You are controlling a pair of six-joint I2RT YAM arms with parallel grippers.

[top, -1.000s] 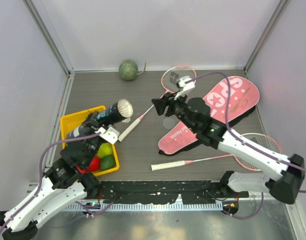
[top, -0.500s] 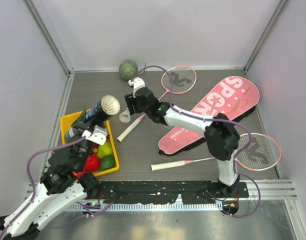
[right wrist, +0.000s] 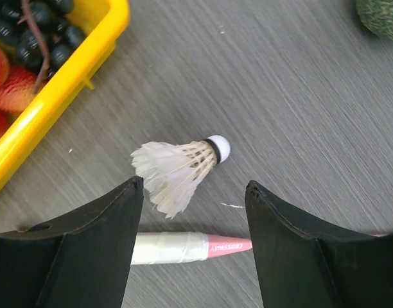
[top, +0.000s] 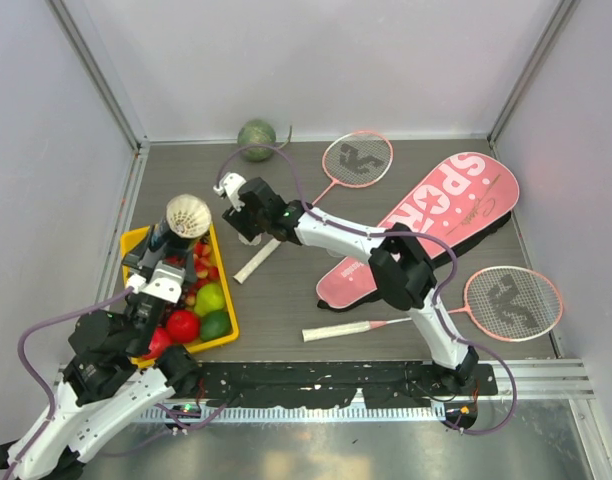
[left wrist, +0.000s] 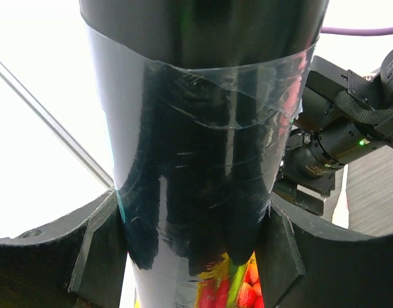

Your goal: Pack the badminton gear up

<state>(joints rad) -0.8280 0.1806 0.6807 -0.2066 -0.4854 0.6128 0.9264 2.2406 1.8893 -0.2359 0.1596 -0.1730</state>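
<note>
My left gripper (top: 156, 275) (left wrist: 193, 221) is shut on the long black tube (top: 163, 243) (left wrist: 203, 128), held tilted above the yellow tray. A white shuttlecock (top: 189, 214) sits in the tube's mouth. My right gripper (top: 238, 212) (right wrist: 193, 192) hangs open over another shuttlecock (right wrist: 180, 167), which lies on the table with nothing touching it. Just nearer lies a white racket handle (right wrist: 167, 248) (top: 256, 262); that racket's pink head (top: 357, 158) is at the back. The second racket (top: 511, 302) lies at the right. Between them lies the pink SPORT bag (top: 436, 215).
The yellow fruit tray (top: 136, 240) (right wrist: 68, 77) stands at the left under the tube. A green melon (top: 256, 138) (right wrist: 383, 16) rests by the back wall. Grey walls close in the table on three sides.
My right arm has swung left from above the bag to over the shuttlecock beside the racket handle, its jaws opening wider. The left arm has drawn back and tipped the tube more upright.
</note>
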